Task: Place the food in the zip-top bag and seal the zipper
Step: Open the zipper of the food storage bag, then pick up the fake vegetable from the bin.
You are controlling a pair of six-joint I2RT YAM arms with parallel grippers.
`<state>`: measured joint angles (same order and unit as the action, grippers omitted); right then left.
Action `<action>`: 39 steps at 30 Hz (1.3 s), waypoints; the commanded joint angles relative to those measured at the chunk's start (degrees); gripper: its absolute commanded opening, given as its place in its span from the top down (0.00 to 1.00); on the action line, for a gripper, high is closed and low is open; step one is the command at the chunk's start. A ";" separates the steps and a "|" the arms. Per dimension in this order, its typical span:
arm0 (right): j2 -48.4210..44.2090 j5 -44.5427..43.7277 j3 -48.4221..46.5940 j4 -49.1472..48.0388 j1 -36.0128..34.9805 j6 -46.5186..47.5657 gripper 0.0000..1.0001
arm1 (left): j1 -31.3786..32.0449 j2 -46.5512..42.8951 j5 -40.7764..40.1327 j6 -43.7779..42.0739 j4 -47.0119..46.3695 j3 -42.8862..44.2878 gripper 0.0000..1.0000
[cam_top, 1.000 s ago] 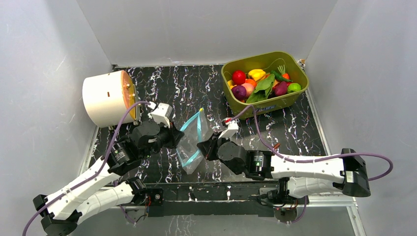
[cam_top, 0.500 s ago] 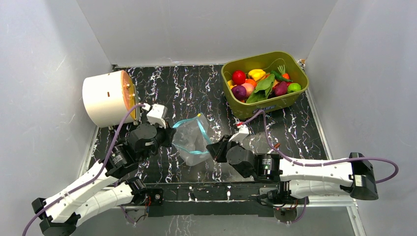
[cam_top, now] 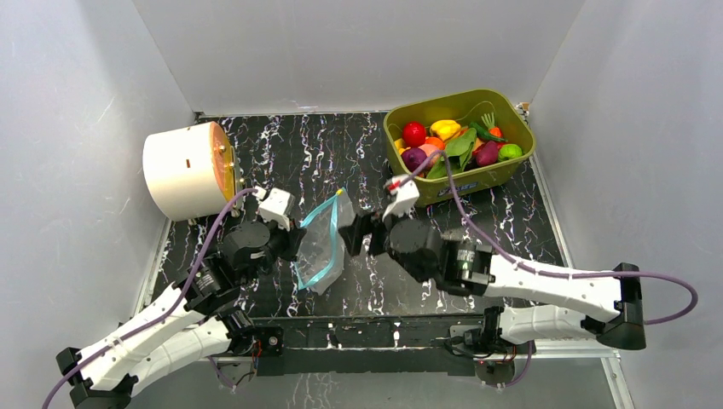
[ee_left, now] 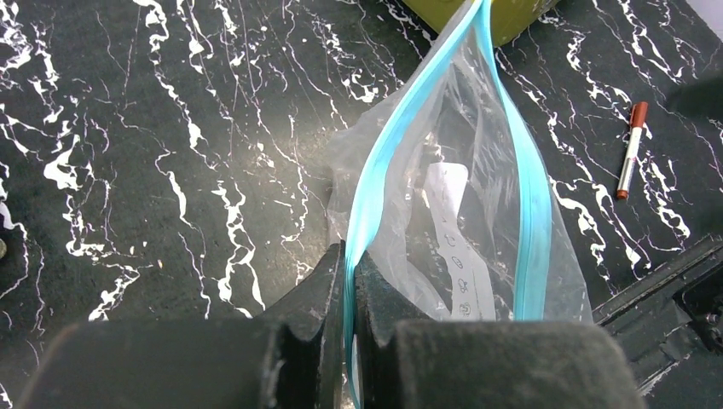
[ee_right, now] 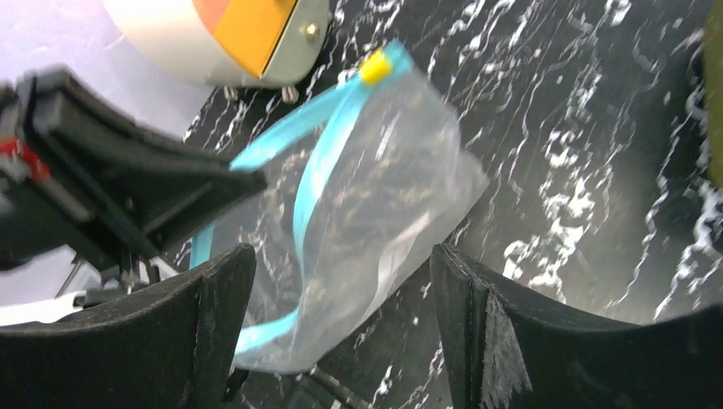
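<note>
While left end effector [ee_left: 349, 260] pinches zipper [ee_left: 396, 141] — bag [ee_left: 409, 217] gapes.

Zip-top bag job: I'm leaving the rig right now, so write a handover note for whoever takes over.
Left gripper: shut on the zipper.
Right gripper: open, facing the bag, holding nothing.
Bag: mouth open, nothing inside but its label.
Food: in the tub, far right.
Done: bag opened.
Left: load food, seal zipper.
</note>
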<state>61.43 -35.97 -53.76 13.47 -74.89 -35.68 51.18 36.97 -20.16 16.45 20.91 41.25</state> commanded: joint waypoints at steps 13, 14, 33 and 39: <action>16.86 1.52 -27.30 15.63 33.38 23.90 0.29 | 0.23 -3.52 3.52 -5.51 -1.53 -0.72 1.00; 18.37 1.41 -27.99 15.78 34.95 23.53 0.29 | 0.17 -3.23 3.59 -5.91 -1.48 -0.53 1.00; 41.56 -4.64 -44.59 21.18 55.52 2.46 0.14 | 0.22 -4.69 4.27 -6.78 -1.34 -0.65 1.00; 50.66 -11.09 -52.35 33.91 59.80 -6.48 0.15 | 0.19 -5.30 4.91 -6.87 -1.49 -0.65 1.00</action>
<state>110.69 -41.69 -102.54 42.02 -17.58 -37.74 51.18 32.73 -15.59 10.04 20.34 40.84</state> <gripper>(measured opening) 0.850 0.026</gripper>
